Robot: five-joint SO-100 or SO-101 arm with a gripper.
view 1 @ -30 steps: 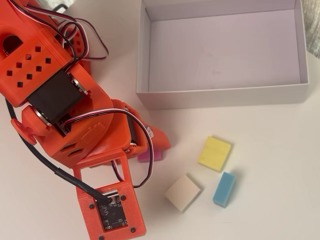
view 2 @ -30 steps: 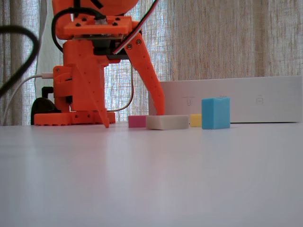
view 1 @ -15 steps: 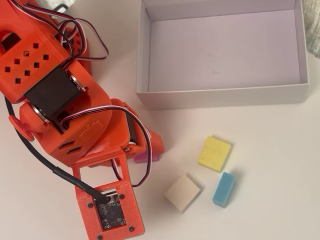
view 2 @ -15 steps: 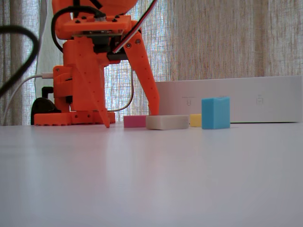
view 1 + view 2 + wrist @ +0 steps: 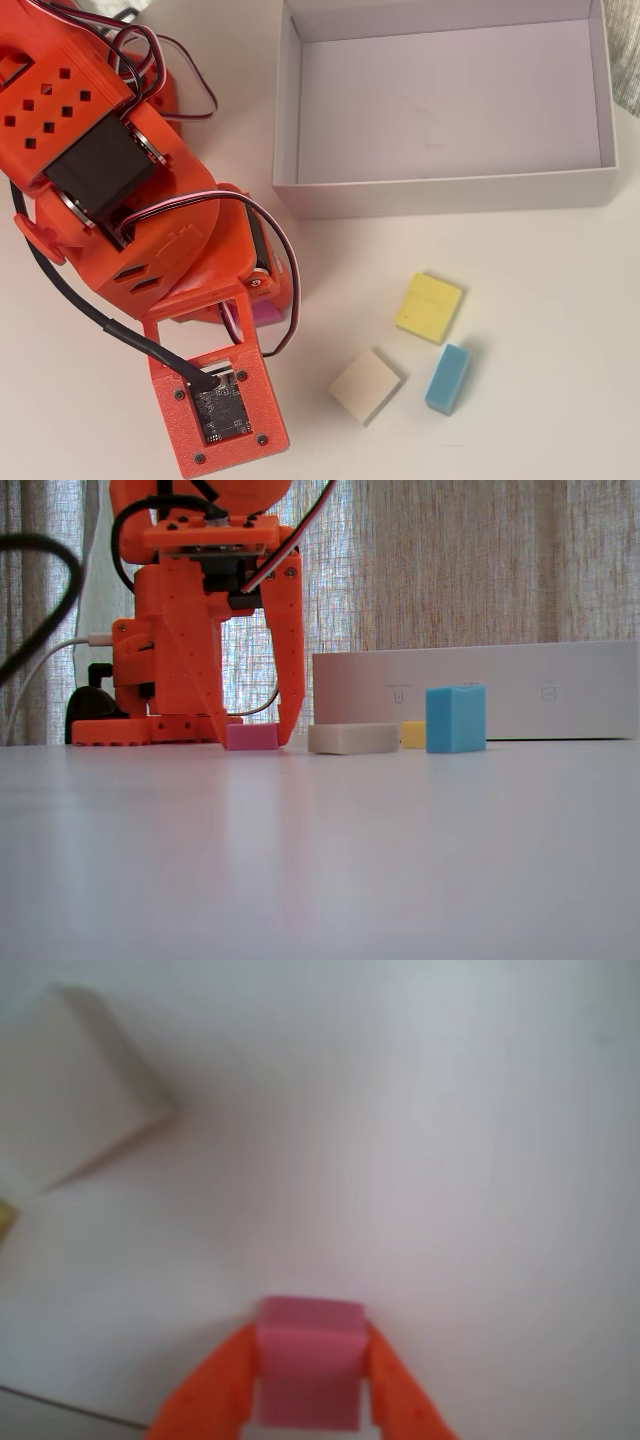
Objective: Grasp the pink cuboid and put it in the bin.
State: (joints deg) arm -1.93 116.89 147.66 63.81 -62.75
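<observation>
The pink cuboid [image 5: 308, 1375] is caught between the two orange fingers [image 5: 215, 1390] of the pincer [image 5: 252, 742], and in the wrist view both fingers are seen pressed against its sides, so the pincer is clenched on the block. In the fixed view the block is seen resting on the white table [image 5: 320, 860], flanked by the fingertips, not yet lifted. The grasp step is judged to be closing out; a lift is called for next, then a carry over the near wall of the bin [image 5: 445, 190], which lies beyond the pincer and to its right in the overhead view, its floor bare. The cream block [image 5: 353, 738] sits just beside the pincer on the right in the fixed view, with the yellow block [image 5: 429, 307] and the blue block [image 5: 447, 378] further out, so a straight rise is judged safest. From overhead the pincer is buried under the arm [image 5: 130, 180] and only a pink sliver is made out. The wrist view is blurred, and the block's near end is just in view.
</observation>
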